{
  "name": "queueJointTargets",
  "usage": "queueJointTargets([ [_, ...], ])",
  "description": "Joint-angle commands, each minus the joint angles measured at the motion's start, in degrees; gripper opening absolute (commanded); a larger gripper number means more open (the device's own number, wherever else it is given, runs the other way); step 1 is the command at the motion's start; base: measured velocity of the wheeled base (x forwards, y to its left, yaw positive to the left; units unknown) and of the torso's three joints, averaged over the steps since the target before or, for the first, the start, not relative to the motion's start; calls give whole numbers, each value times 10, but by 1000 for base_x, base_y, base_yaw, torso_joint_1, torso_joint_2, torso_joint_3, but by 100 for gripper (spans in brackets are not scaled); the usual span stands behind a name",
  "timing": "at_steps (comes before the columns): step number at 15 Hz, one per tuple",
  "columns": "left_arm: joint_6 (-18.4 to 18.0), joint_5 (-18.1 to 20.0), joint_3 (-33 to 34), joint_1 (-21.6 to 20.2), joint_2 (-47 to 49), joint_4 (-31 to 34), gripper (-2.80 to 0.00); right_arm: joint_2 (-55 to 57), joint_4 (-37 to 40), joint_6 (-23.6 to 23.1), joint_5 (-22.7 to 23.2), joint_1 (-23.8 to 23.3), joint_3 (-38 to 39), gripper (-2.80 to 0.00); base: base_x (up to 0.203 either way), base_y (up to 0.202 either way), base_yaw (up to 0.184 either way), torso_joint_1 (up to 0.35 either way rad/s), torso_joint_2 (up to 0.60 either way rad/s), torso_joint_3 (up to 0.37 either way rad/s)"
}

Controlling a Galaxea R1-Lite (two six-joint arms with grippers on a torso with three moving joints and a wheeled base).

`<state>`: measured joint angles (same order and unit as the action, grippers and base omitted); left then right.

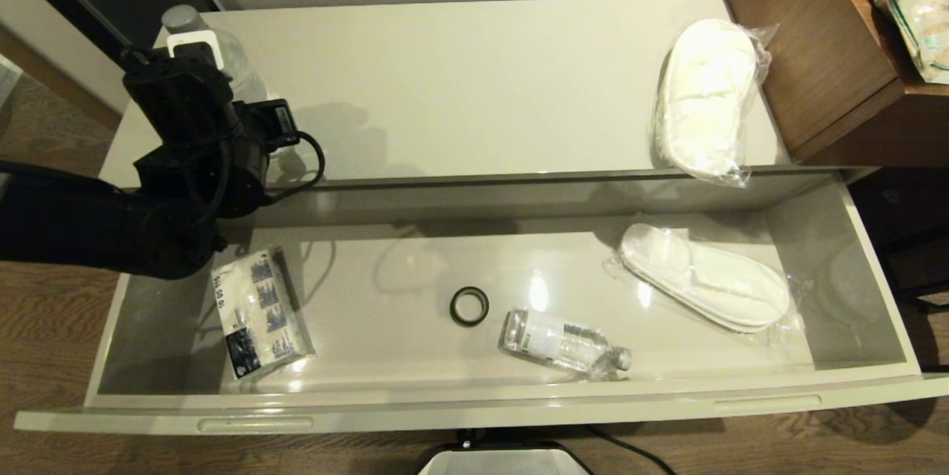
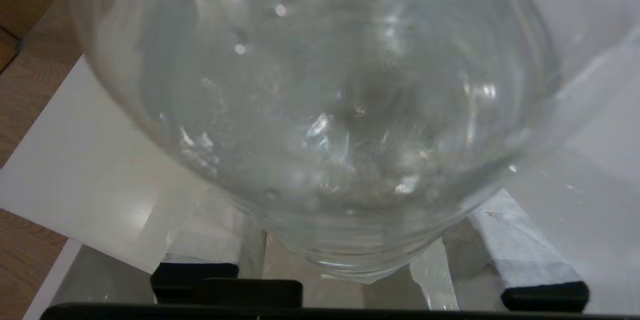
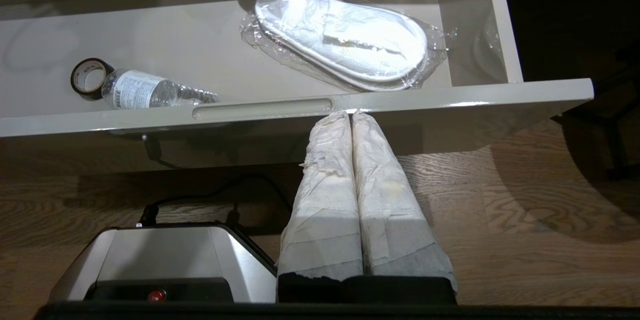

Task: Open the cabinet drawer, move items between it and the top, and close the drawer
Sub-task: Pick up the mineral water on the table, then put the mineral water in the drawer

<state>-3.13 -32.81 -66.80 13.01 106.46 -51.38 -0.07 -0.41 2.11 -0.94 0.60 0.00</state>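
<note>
Left hand (image 1: 215, 52) straddles water bottle (image 1: 222, 52); label unreadable.

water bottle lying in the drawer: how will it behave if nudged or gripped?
The water bottle lies on its side on the glossy drawer floor, so it would probably roll if nudged. Its clear thin wall may flex under grip. It looks full, so likely heavy for its size.

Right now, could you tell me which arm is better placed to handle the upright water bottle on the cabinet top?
Left. The left gripper is already at the upright water bottle on the top, its fingers flanking the base. The right gripper hangs shut below the drawer front, far away.
</note>
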Motion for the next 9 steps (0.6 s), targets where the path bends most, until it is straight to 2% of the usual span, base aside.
queueJointTargets([
  [1, -2, -3, 4, 0, -22, 3, -280, -9, 0, 0, 0, 0, 2, -280, 0, 0, 0, 0, 0, 0],
  [3, -20, -1, 15, 3, -72, 32, -280, -9, 0, 0, 0, 0, 2, -280, 0, 0, 0, 0, 0, 0],
  [6, -73, 6, 32, 32, -161, 120, -280, -9, 0, 0, 0, 0, 2, -280, 0, 0, 0, 0, 0, 0],
  [8, -130, 6, 61, 78, -218, 173, -280, -9, 0, 0, 0, 0, 2, -280, 0, 0, 0, 0, 0, 0],
  [9, -165, 6, 102, 102, -242, 192, -280, -9, 0, 0, 0, 0, 2, -280, 0, 0, 0, 0, 0, 0],
])
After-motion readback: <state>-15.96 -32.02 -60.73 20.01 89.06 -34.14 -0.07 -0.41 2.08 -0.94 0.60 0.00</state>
